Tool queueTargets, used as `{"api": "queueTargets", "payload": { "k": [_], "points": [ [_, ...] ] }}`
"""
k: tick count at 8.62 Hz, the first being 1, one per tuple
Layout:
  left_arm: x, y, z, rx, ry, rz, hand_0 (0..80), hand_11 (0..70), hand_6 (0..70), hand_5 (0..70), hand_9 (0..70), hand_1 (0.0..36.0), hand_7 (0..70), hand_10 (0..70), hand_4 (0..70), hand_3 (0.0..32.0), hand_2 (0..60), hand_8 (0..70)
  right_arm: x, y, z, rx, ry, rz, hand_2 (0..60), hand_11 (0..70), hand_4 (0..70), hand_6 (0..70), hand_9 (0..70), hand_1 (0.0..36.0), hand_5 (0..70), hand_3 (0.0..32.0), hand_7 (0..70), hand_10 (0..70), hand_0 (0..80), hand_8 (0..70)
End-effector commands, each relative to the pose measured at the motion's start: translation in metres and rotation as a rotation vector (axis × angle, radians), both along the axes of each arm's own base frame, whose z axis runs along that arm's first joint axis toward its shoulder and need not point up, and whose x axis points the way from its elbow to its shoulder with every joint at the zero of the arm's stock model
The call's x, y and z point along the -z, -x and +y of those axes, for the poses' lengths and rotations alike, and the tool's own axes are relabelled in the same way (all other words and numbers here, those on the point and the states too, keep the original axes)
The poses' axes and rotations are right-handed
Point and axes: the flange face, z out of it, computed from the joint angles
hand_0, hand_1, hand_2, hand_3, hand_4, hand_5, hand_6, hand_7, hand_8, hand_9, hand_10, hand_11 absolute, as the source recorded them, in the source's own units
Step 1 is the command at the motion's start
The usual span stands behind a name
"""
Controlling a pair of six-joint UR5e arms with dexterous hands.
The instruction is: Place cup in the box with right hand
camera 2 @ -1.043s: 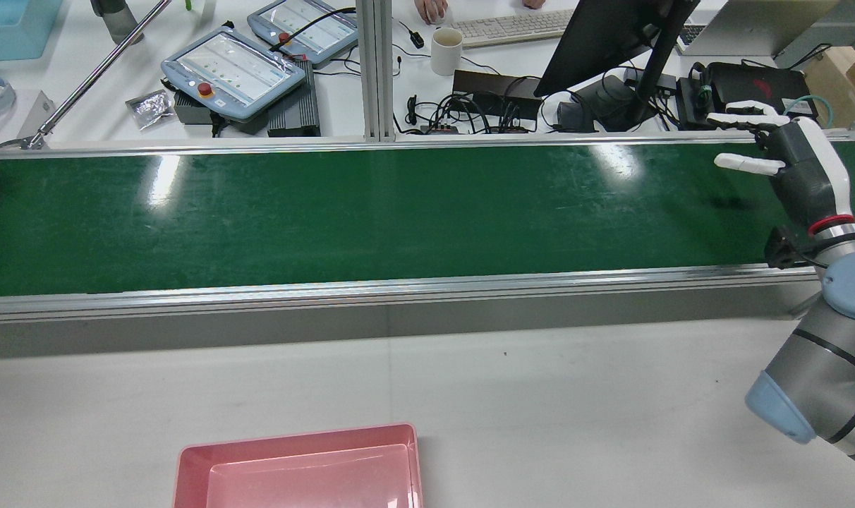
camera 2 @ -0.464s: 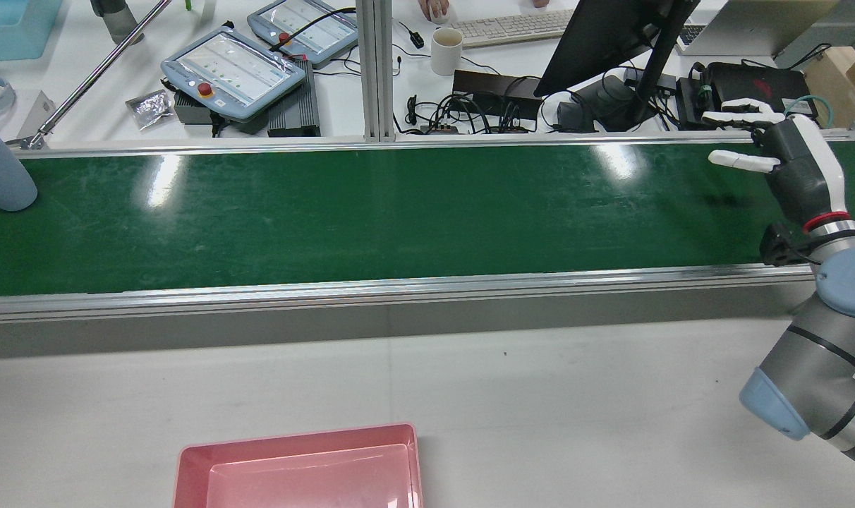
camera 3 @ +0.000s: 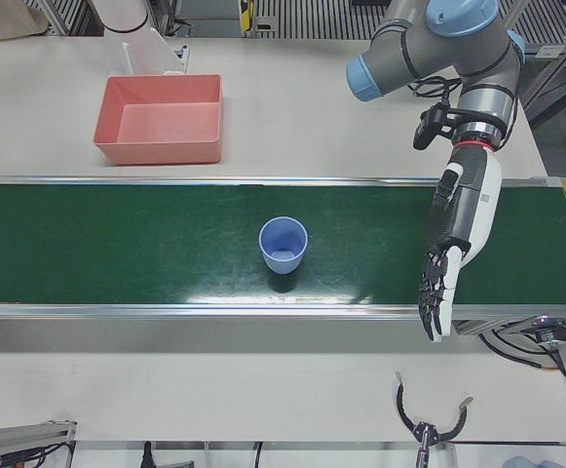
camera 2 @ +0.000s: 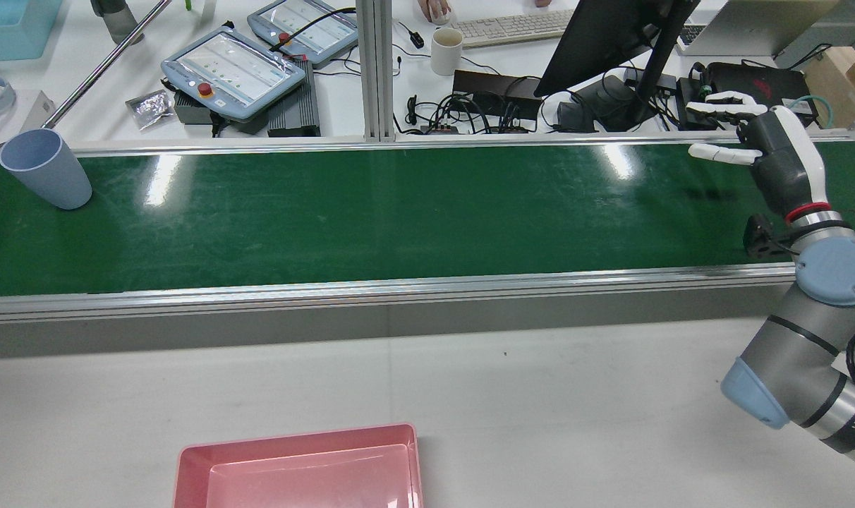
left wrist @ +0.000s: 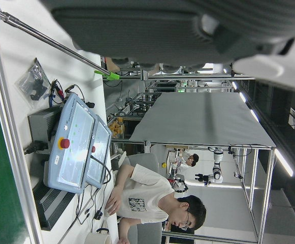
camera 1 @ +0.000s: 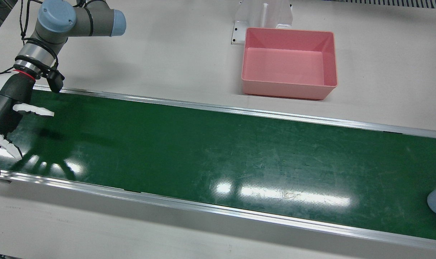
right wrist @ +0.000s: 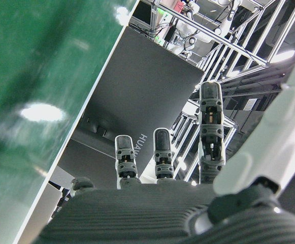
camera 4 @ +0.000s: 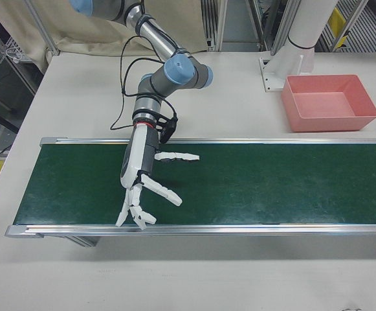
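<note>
Open right hand above one end of the belt, blue cup upright far along it

We see the green conveyor belt (camera 2: pixel 399 212) running the width of the station, with our right arm (camera 2: pixel 808 353) reaching over its right end in the rear view. The pink box (camera 1: pixel 290 61) sits on the grey table (camera 1: pixel 167 46) on the robot's side of the belt, apart from the belt's rail. Our right hand (camera 2: pixel 766 148) hovers over the belt holding nothing, its white fingers (camera 4: pixel 175 156) spread apart. Our left hand (camera 3: pixel 458 234) hangs over the belt with fingers extended straight, also holding nothing. The blue cup (camera 2: pixel 45 169) stands upright on the belt, mouth up, some way in from its opposite end and well apart from the right hand and the box.
</note>
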Motion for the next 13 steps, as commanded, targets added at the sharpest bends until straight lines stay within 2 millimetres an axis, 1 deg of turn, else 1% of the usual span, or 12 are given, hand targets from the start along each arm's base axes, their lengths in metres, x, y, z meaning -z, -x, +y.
{"api": "queueTargets", "payload": {
  "k": [1, 4, 5, 6, 7, 8, 9, 10, 13],
  "points": [
    [0.0, 0.0, 0.0, 0.0, 0.0, 0.0, 0.0, 0.0, 0.0, 0.0, 0.0, 0.0, 0.0, 0.0, 0.0, 0.0, 0.0, 0.0, 0.001, 0.004, 0.0, 0.005, -0.002, 0.0, 8.4, 0.0, 41.2, 5.1, 21.5, 2.0, 1.3, 20.0, 39.6, 0.0, 43.0, 10.5],
    [0.0, 0.0, 0.0, 0.0, 0.0, 0.0, 0.0, 0.0, 0.0, 0.0, 0.0, 0.0, 0.0, 0.0, 0.0, 0.0, 0.0, 0.0, 0.001, 0.004, 0.0, 0.005, -0.002, 0.0, 8.5, 0.0, 42.3, 5.2, 21.8, 2.1, 1.3, 19.8, 40.0, 0.0, 43.2, 10.7],
    [0.0, 0.0, 0.0, 0.0, 0.0, 0.0, 0.0, 0.0, 0.0, 0.0, 0.0, 0.0, 0.0, 0.0, 0.0, 0.0, 0.0, 0.0, 0.001, 0.004, 0.0, 0.005, -0.002, 0.0, 8.8, 0.0, 43.8, 5.3, 21.8, 2.0, 1.2, 18.8, 40.0, 0.0, 43.2, 10.6],
    [0.0, 0.0, 0.0, 0.0, 0.0, 0.0, 0.0, 0.0, 0.0, 0.0, 0.0, 0.0, 0.0, 0.0, 0.0, 0.0, 0.0, 0.0, 0.001, 0.004, 0.0, 0.007, 0.0, 0.001, 8.8, 0.0, 44.1, 5.3, 21.8, 2.0, 1.2, 18.6, 40.1, 0.0, 43.1, 10.6],
    [0.0, 0.0, 0.0, 0.0, 0.0, 0.0, 0.0, 0.0, 0.0, 0.0, 0.0, 0.0, 0.0, 0.0, 0.0, 0.0, 0.0, 0.0, 0.0, 0.006, 0.0, 0.008, 0.001, 0.003, 9.0, 0.0, 43.9, 5.3, 21.9, 2.1, 1.2, 18.6, 39.9, 0.0, 43.1, 10.7],
    [0.0, 0.0, 0.0, -0.001, 0.0, 0.0, 0.0, 0.0, 0.0, 0.0, 0.0, 0.0, 0.0, 0.0, 0.0, 0.0, 0.0, 0.0, -0.005, 0.007, 0.0, 0.01, 0.009, 0.013, 9.0, 0.0, 44.4, 5.3, 21.9, 2.0, 1.2, 18.4, 39.9, 0.0, 43.1, 10.7],
    [0.001, 0.0, -0.001, 0.0, -0.001, 0.0, 0.0, 0.0, 0.0, 0.0, 0.0, 0.0, 0.0, 0.0, 0.0, 0.0, 0.0, 0.0, -0.005, 0.014, 0.002, 0.022, 0.011, 0.017, 9.0, 0.0, 45.2, 5.4, 21.9, 2.0, 1.1, 18.2, 40.1, 0.0, 43.1, 10.8],
    [0.0, 0.0, 0.0, 0.0, 0.0, 0.0, 0.0, 0.0, 0.0, 0.0, 0.0, 0.0, 0.0, 0.0, 0.0, 0.0, 0.0, 0.0, -0.005, 0.016, 0.002, 0.025, 0.011, 0.021, 9.1, 0.0, 45.6, 5.4, 22.0, 1.9, 1.1, 17.8, 40.2, 0.0, 43.0, 10.8],
    [0.001, 0.0, -0.001, 0.0, -0.001, 0.0, 0.0, 0.0, 0.0, 0.0, 0.0, 0.0, 0.0, 0.0, 0.0, 0.0, 0.0, 0.0, -0.005, 0.016, 0.002, 0.025, 0.01, 0.022, 9.4, 0.0, 45.0, 5.3, 22.0, 2.0, 1.2, 18.0, 40.0, 0.0, 43.0, 10.8]
  ]
}}
